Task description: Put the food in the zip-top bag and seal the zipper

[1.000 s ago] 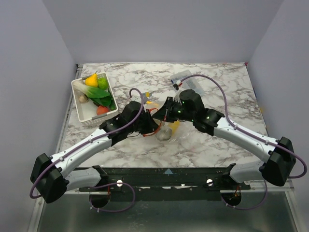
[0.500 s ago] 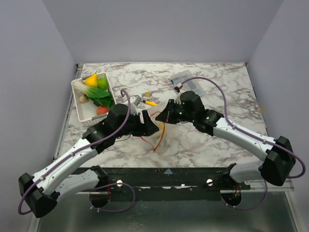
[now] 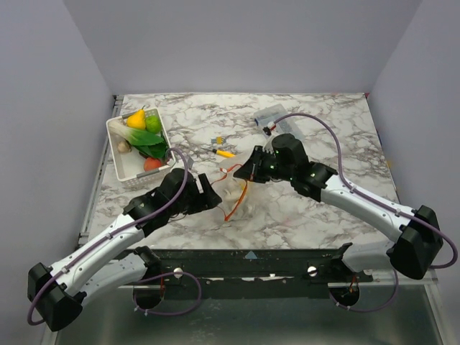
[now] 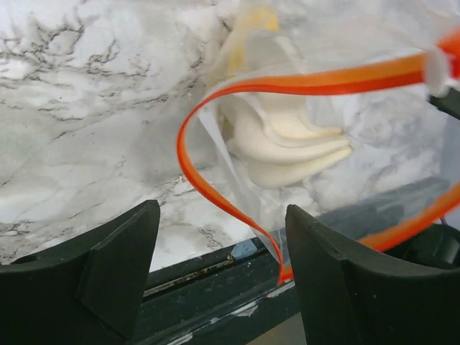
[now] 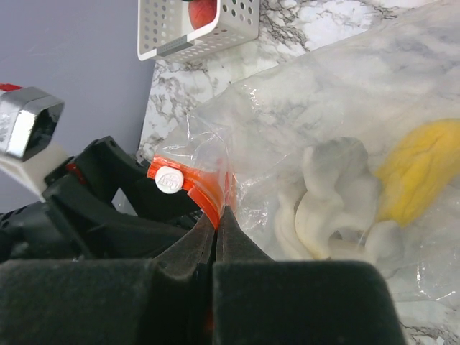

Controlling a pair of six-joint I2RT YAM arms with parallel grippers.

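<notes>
The clear zip-top bag (image 3: pixel 236 188) lies mid-table with its mouth facing my left arm. Its orange-red zipper (image 4: pixel 208 188) hangs in a loose loop. Through the plastic I see a white food piece (image 5: pixel 330 205) and a yellow one (image 5: pixel 418 171). My right gripper (image 5: pixel 219 214) is shut on the zipper strip beside the white slider (image 5: pixel 169 180). My left gripper (image 4: pixel 223 210) stands open just outside the bag's mouth, with nothing between its fingers. More food (image 3: pixel 144 133) sits in the basket.
A white basket (image 3: pixel 126 169) stands at the far left of the table. A small clear box (image 3: pixel 272 115) lies at the back, and a short yellow-orange stick (image 3: pixel 225 152) lies behind the bag. The black rail (image 3: pixel 251 259) runs along the table's near edge.
My left gripper has opened and drawn back toward the near left, away from the bag's mouth. The right gripper has kept its hold on the zipper.
</notes>
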